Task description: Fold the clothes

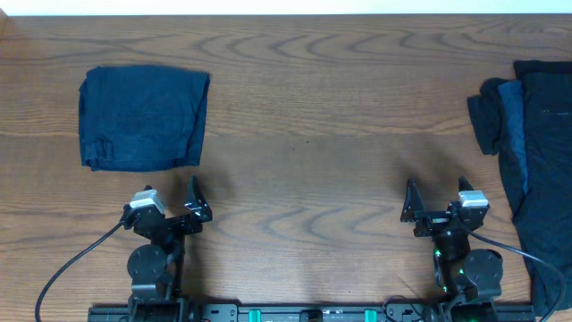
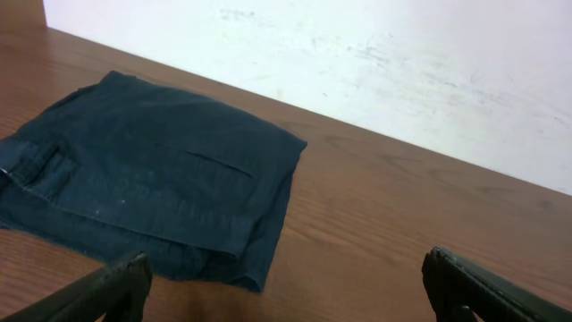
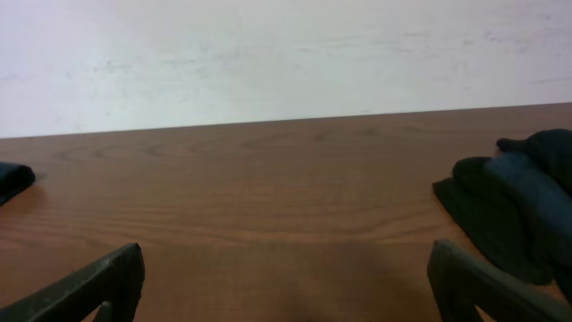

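One of the clothes, a navy garment folded into a rectangle [image 1: 143, 118], lies flat at the table's far left. In the left wrist view this folded garment [image 2: 152, 179] is ahead and to the left. More dark clothes lie in a rumpled heap [image 1: 536, 152] along the right edge; in the right wrist view the heap [image 3: 518, 197] shows at the right. My left gripper [image 1: 170, 195] sits near the front edge, below the folded piece, open and empty [image 2: 286, 286]. My right gripper [image 1: 438, 195] is also open with nothing in it [image 3: 286, 282], left of the heap.
The wooden table [image 1: 304, 134] stretches between the two garments. A pale wall [image 3: 286, 54] rises behind the table's far edge. Cables [image 1: 71, 268] run from the arm bases at the front.
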